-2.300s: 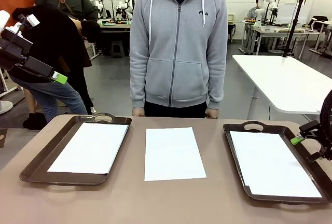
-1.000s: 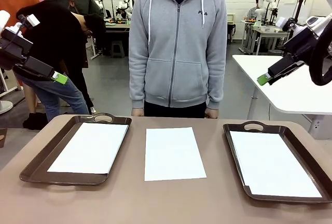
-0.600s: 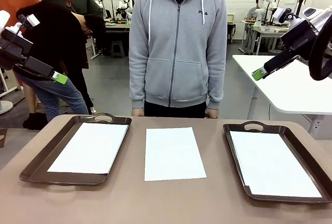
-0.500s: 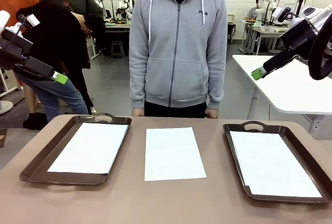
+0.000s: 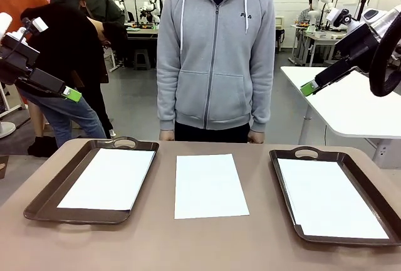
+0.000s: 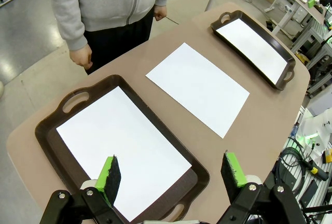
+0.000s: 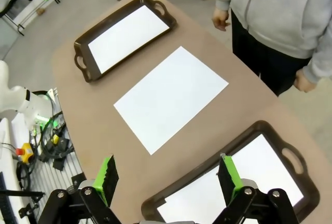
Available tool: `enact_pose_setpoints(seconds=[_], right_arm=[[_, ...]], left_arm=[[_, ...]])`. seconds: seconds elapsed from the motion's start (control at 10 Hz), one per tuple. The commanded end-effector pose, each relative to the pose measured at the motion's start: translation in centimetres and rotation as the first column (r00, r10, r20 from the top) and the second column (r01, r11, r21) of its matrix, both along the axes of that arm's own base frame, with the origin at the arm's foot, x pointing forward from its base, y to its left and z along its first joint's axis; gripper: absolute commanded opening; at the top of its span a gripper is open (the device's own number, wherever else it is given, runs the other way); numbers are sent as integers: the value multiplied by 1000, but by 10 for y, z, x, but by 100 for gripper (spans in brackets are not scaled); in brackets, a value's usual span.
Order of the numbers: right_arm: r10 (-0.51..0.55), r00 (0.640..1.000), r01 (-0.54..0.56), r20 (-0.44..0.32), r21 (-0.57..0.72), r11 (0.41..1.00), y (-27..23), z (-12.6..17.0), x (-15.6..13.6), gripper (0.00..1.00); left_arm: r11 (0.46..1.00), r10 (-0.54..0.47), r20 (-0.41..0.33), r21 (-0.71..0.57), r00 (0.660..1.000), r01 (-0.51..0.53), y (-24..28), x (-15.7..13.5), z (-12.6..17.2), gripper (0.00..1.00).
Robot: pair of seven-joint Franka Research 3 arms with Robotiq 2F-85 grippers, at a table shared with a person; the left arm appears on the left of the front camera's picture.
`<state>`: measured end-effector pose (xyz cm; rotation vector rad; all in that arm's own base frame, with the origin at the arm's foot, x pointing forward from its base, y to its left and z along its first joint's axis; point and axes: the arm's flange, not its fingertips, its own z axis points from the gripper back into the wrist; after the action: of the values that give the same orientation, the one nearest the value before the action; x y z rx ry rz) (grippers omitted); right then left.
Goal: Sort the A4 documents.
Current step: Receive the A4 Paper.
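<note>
Brown table point(image 5: 207, 239): one A4 sheet point(image 5: 208, 185) lies bare at centre, another in each brown tray, left point(image 5: 44, 199) and right point(image 5: 285, 183). Busy lab beyond, I think. Both grippers, left point(image 6: 171, 175) and right point(image 7: 166, 175), hang high, jaws apart and empty. Right gripper has risen well up and left since before.

Right tray point(image 5: 369, 236) clipped by frame edge; person's hands point(image 5: 166, 135) half-hidden behind table point(image 5: 207, 246).

White sheets point(image 5: 209, 185), dark brown trays point(image 5: 47, 191)
</note>
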<state>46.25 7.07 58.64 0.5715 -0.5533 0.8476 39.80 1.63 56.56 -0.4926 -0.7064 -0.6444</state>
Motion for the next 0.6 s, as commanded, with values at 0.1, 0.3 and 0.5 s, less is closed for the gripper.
enact_pose_setpoints(seconds=[0.1,0.3,0.5], right_arm=[[-19,1000,20,-12,31,999,-2,-4,6,100],[-23,999,24,-29,47,999,-7,-4,4,100],[-12,1000,12,-10,9,1000,-4,-4,3,100]], left_arm=[[1000,2,0,6,1000,-2,-1,0,0,100],[1000,2,0,6,1000,-2,-1,0,0,100],[1000,2,0,6,1000,-2,-1,0,0,100]])
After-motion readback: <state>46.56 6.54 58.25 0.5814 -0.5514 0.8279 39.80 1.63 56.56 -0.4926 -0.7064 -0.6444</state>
